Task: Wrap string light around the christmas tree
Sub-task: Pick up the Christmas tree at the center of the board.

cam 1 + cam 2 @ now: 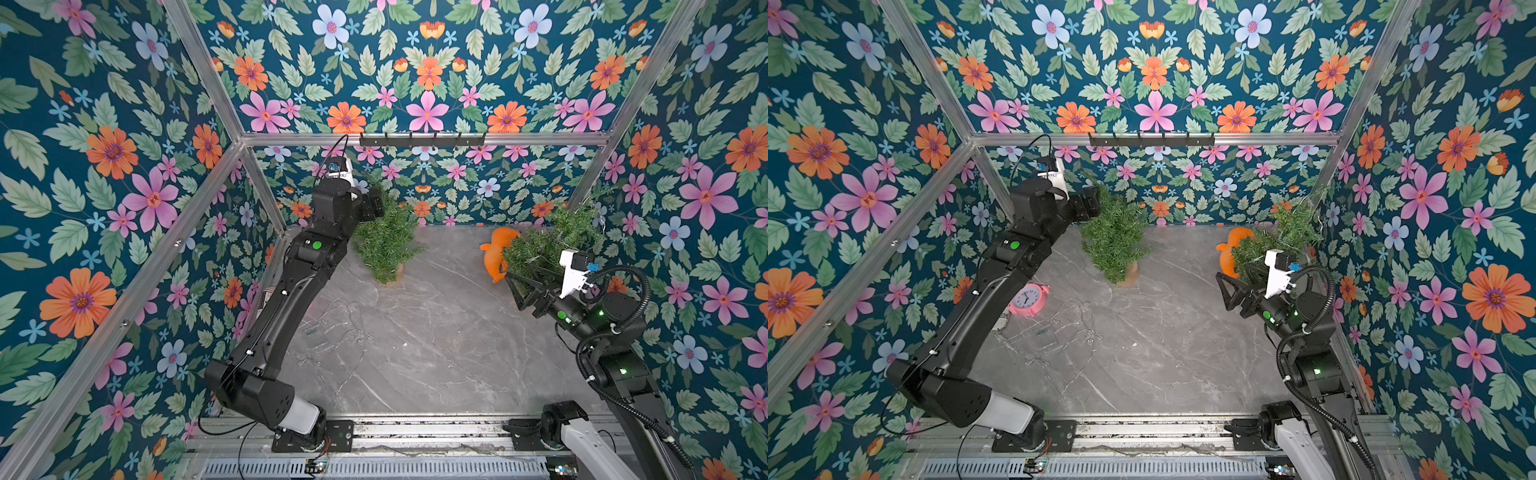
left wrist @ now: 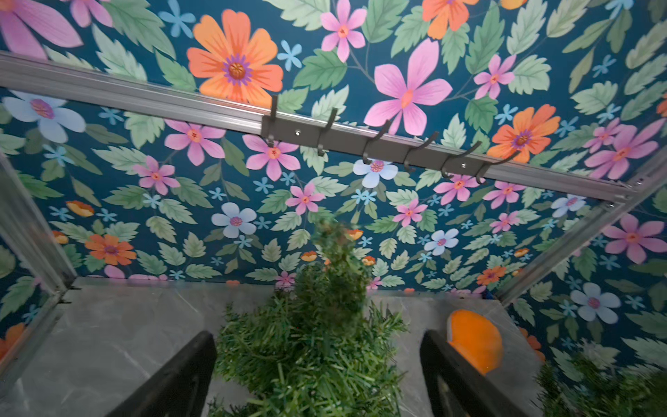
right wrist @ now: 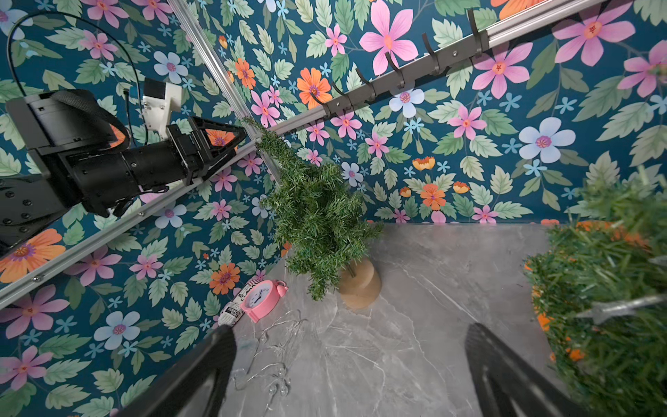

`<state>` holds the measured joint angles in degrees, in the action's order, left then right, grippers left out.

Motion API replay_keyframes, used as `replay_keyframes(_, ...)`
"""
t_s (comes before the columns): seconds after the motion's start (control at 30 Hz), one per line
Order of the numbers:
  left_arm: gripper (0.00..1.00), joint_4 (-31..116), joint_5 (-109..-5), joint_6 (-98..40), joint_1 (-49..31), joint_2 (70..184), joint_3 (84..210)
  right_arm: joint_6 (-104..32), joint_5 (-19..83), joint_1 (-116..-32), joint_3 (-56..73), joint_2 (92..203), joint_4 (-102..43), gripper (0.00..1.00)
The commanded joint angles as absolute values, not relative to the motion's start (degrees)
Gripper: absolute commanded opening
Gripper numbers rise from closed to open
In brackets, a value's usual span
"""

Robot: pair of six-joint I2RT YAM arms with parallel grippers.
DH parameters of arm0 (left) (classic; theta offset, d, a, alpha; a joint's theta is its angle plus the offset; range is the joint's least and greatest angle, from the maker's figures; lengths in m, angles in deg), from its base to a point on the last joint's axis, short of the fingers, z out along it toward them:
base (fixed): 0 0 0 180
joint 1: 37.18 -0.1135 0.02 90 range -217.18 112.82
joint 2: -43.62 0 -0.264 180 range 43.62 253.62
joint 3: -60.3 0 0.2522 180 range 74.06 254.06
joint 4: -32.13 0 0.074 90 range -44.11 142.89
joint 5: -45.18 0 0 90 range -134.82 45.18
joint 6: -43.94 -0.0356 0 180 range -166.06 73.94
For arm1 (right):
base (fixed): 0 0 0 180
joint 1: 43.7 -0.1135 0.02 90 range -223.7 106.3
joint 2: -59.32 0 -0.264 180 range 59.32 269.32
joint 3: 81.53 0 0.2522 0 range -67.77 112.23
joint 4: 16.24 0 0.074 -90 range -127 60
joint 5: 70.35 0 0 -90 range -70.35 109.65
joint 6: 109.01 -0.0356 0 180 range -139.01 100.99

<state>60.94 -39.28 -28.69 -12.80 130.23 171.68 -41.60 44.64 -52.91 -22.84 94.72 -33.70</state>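
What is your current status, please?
Left gripper open at tree. Right gripper open, empty. String light loose on table. Pink clock beside it.

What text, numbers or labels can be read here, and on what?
Pink clock: dial numerals, too small to read.
Printed packet beside the clock: black lettering, too blurred to read.
No other text seen.

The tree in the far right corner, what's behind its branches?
A rounded orange object sits on the table against the tree; the part clear of the foliage shows in both top views. Branches cover the rest, so its full shape cannot be told.
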Motion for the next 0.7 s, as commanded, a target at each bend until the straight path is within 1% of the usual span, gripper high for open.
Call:
replay_keyframes(0.0,0.89,56.9,-42.2,-28.2,-13.0,131.7,171.8,-43.6,44.3,-53.0,-24.1,93.3,-33.8,0.99)
replay_keyframes(0.2,0.85,56.1,-41.5,-29.7,-13.0,136.0,173.2,-44.1,44.4,-53.0,-26.0,91.5,-34.5,0.99)
replay_keyframes(0.33,0.79,56.8,-39.6,-30.8,-12.9,139.8,176.3,-44.8,44.6,-52.9,-26.8,90.6,-34.7,0.99)
replay_keyframes(0.43,0.67,57.5,-39.5,-30.5,-12.9,142.2,178.6,-44.8,44.4,-53.0,-27.3,89.8,-35.1,0.99)
replay_keyframes(0.57,0.47,57.5,-40.2,-29.4,-12.8,143.0,179.9,-44.4,43.7,-52.9,-27.9,88.5,-36.0,0.98)
replay_keyframes(0.67,0.29,56.3,-40.2,-29.2,-12.7,141.9,178.2,-44.4,43.3,-53.0,-28.4,87.9,-36.0,0.97)
